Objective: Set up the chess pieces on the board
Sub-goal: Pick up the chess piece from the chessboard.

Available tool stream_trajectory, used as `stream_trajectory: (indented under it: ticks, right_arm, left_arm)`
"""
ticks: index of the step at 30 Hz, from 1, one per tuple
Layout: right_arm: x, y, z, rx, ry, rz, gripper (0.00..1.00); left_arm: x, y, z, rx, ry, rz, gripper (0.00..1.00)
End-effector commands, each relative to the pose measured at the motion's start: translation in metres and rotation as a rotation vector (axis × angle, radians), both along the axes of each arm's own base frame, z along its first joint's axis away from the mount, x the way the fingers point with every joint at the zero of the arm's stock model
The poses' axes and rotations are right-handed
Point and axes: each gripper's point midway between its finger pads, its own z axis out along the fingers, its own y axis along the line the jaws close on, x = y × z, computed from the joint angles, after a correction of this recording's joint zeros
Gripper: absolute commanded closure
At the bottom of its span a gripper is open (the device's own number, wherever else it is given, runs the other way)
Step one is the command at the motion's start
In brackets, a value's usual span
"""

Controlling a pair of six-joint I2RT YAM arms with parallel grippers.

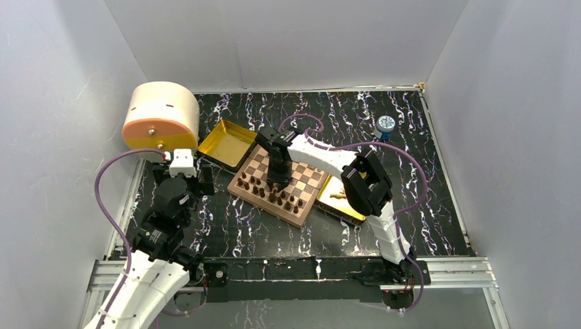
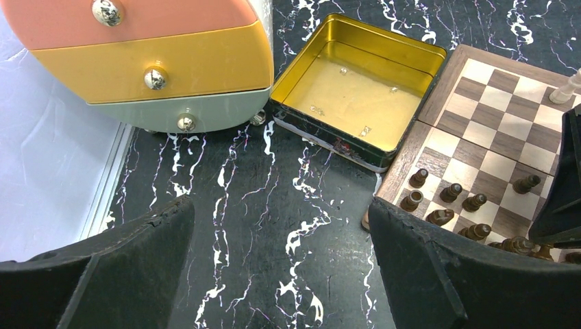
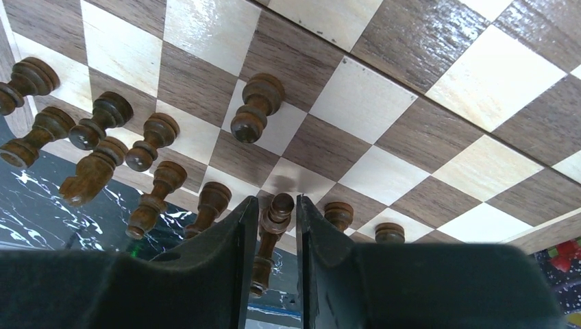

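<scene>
Board: the board lies flat mid-desk, turned so its edges run slantwise to the edges of the desk.
Dark pieces: the dark pieces stand in two uneven rows along the board's near-left side. One pawn stands a square farther in than the rest.
Right hand: the right hand reaches down over the near rows, its jaws drawn narrow. They are closing from both sides on one dark piece.
Piece between the jaws: this piece sits between the two fingers at the board's near edge. Its long axis runs the same way as its standing neighbours' — upright. Whether its base rests on the square cannot be told.
Knight: a knight stands in the outer row, left of the hand in the wrist view.
Light pieces: one light piece stands on a far square of the board. Others lie in the right tray.
Left hand: the left hand is wide open and holds nothing. It hangs over bare desk beside the board's left edge.
Trays: a gold tray sits against the board's far-left edge. A second gold tray sits at the board's right edge, partly under the right arm.
Drawers: a rounded drawer unit with pink, yellow and pale drawers stands left of the gold tray.
Writing: the printed side wall of the left tray and the top of a blue-capped jar at the desk's far right are too small to read.
</scene>
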Motion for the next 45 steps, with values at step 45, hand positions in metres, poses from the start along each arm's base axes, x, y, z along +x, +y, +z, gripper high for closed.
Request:
stream_trajectory:
  ticks: [45]
  right_arm:
    - [0.033, -0.009, 0.018, 0.034, -0.183, -0.045, 0.89]
  left_arm:
    - [0.001, 0.0, 0.017, -0.013, -0.039, 0.005, 0.06]
